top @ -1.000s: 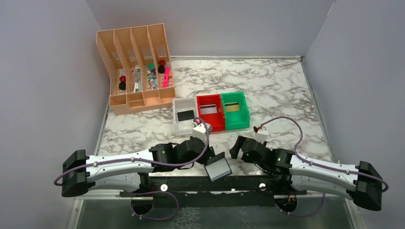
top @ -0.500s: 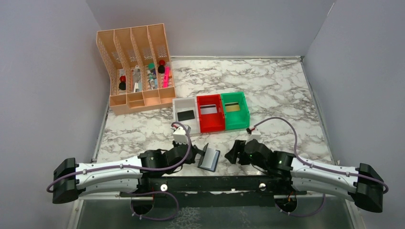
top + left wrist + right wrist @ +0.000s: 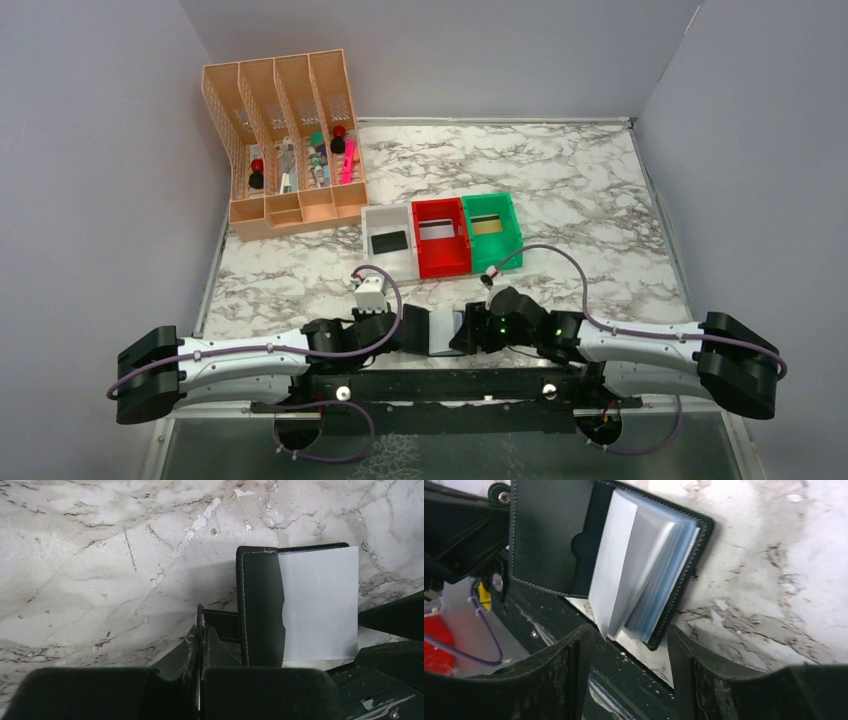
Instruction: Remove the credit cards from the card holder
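You're looking at a black card holder (image 3: 549,535) with pale stitching and glossy blue-grey see-through pockets (image 3: 644,565). Your tabletop (image 3: 560,180) is white marble, grey-veined. Bins: white bin (image 3: 368,250), red bin (image 3: 440,212), green bin (image 3: 505,235); peach lattice organizer (image 3: 250,215).

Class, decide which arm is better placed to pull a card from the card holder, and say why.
Probably right. The left claw is shut on the black tab of the card holder, so it is busy. The right claw is open, with the fanned pockets just ahead of it.
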Controlling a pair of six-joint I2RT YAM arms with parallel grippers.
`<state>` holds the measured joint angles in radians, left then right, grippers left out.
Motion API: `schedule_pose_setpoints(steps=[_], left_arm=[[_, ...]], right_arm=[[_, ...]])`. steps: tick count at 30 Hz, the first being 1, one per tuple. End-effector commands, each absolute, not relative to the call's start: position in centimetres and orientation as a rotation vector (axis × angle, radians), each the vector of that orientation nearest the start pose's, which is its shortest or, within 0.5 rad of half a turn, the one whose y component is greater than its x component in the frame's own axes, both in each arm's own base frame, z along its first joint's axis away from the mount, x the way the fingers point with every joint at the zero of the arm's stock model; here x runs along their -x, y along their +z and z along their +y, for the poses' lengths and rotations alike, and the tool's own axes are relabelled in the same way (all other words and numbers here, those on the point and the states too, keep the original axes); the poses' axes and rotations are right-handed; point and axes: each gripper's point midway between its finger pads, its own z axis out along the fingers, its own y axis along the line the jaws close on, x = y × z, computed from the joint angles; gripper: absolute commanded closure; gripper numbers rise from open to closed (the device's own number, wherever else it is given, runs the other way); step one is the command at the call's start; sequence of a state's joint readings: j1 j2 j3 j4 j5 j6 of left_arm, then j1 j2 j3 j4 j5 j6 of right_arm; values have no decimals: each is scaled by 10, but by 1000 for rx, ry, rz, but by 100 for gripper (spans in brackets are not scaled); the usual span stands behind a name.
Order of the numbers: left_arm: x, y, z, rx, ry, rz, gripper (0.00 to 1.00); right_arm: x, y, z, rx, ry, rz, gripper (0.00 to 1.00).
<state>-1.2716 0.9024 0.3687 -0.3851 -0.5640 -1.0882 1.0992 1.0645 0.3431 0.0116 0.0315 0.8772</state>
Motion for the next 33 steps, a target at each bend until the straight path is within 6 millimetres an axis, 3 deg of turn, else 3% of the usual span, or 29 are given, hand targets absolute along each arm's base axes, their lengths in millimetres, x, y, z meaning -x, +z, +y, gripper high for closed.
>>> schedule_pose_setpoints(steps=[1,6,15,23,33], left_arm=[[-122,38,-202,25,-492,2392,100],[-119,35,-203,21,-509,2402,100],[-119,39,-207,-4,-528,2393,100],[-119,41,-211,-20,-537,2390,100],[-120,42,-213,-27,-542,2388,100]], right_arm=[[-102,70,301,342,1127,2406,40],[-104,60,307,358,1080,2460,40],[-104,72,318,422,1119,2428,40],[-114,53,294,289,883,2553,36],[-109,55,296,301,928,2548,35]])
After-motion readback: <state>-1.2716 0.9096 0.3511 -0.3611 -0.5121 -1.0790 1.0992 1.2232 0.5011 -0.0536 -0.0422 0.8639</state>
